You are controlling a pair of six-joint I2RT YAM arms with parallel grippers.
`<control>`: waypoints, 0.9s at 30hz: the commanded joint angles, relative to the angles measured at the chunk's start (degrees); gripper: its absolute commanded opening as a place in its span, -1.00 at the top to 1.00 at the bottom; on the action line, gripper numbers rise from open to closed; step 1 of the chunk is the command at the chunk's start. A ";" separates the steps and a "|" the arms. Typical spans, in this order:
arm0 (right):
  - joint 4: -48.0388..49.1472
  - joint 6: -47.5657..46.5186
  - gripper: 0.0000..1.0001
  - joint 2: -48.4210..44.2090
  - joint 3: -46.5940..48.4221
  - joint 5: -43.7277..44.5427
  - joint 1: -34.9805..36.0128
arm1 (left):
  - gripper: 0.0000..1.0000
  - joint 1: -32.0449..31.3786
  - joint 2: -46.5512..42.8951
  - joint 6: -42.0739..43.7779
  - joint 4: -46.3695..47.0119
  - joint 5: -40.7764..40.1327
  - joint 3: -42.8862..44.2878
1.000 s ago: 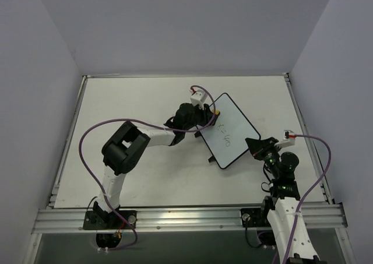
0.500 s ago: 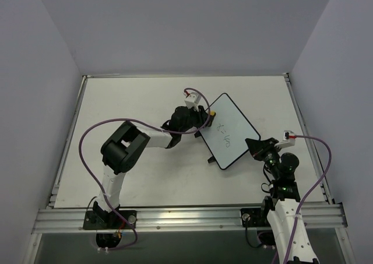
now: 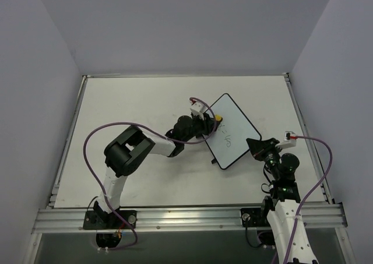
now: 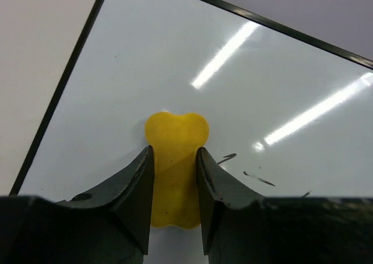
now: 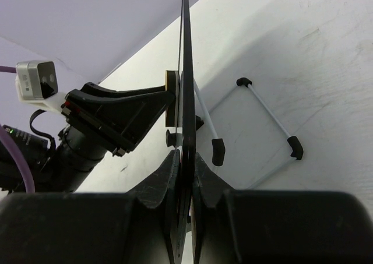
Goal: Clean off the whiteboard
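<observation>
The whiteboard (image 3: 230,130) is a white board with a thin black frame, tilted up at the table's centre right. Dark handwritten marks (image 3: 226,137) show on it, and a few strokes appear in the left wrist view (image 4: 256,178). My right gripper (image 3: 254,147) is shut on the board's near right edge (image 5: 187,101), seen edge-on. My left gripper (image 3: 214,120) is shut on the yellow eraser (image 4: 175,162), which presses flat against the board's face (image 4: 175,71) near its upper left part. The eraser also shows in the top view (image 3: 218,118).
The board's wire stand with black feet (image 5: 256,124) rests on the white table (image 3: 134,130) behind the board. A purple cable (image 3: 111,130) loops over the left arm. Grey walls close in the table on three sides.
My left gripper with the eraser has slid slightly down across the board's upper part. The right gripper and the board have stayed put.
</observation>
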 commanded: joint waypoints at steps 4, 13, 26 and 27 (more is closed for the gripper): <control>2.41 -3.26 1.00 -1.66 0.00 -0.58 1.27 | 0.95 -7.42 0.78 -0.36 -1.35 8.22 -2.62; 3.02 -3.17 1.00 -1.57 -0.27 -0.22 1.54 | 0.95 -12.33 -0.18 -0.97 2.07 7.43 -5.61; 4.26 -2.47 1.00 -1.66 -0.71 -0.14 2.07 | 0.95 -18.76 -0.71 -4.14 6.56 2.16 -11.32; 4.34 -2.29 1.00 -1.66 -0.79 -0.14 2.15 | 0.95 -18.50 -0.36 -4.75 6.91 1.81 -11.67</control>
